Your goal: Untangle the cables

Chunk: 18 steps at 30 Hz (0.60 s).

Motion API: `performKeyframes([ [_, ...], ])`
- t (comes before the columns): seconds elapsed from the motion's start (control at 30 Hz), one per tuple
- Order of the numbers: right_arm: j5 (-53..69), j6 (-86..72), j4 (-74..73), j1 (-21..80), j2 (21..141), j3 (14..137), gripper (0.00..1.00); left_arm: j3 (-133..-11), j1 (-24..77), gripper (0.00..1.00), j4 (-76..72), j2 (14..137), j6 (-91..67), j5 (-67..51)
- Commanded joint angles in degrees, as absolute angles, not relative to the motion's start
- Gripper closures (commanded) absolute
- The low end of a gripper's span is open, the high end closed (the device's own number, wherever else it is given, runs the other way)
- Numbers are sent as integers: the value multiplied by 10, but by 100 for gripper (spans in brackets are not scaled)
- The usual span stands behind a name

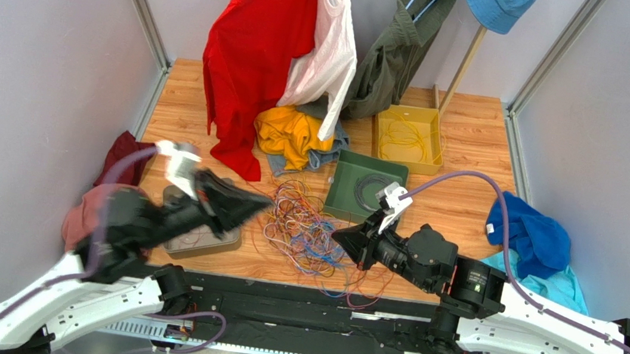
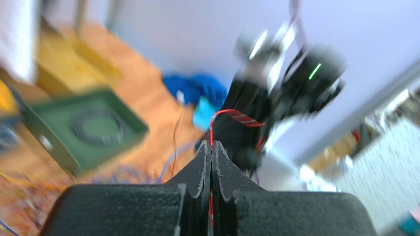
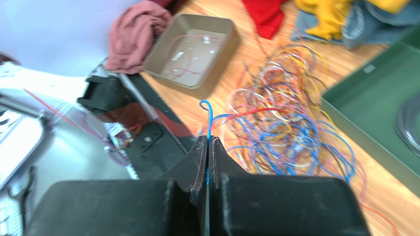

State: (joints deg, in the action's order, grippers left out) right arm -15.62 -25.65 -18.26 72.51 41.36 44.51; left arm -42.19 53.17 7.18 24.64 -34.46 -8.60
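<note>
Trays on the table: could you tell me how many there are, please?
3: yellow plastic tray at the back, dark green tray before it, tan tray at near left.

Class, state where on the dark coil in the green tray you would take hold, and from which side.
Probably across one arc of the dark coil, from straight above: it lies flat in the green tray, whose walls block sideways approaches.

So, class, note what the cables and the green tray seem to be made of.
The cables: thin wire in coloured plastic insulation, likely; they hold springy loops. The green tray: plastic or painted metal, unclear; thin rigid walls, even matte colour.
</note>
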Motion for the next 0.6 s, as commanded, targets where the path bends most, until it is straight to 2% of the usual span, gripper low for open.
performKeyframes([
  [0.0, -206, -274, -185, 722, 385, 393, 100, -648, 531, 100, 248, 272, -248, 66],
  [0.03, -208, -278, -180, 722, 382, 382, 100, -723, 531, 100, 270, 306, -241, 80],
  [0.13, -208, -288, -167, 722, 381, 349, 100, -832, 531, 100, 322, 357, -222, 125],
  [0.57, -204, -308, -142, 722, 377, 282, 100, -1184, 531, 100, 430, 536, -142, 271],
])
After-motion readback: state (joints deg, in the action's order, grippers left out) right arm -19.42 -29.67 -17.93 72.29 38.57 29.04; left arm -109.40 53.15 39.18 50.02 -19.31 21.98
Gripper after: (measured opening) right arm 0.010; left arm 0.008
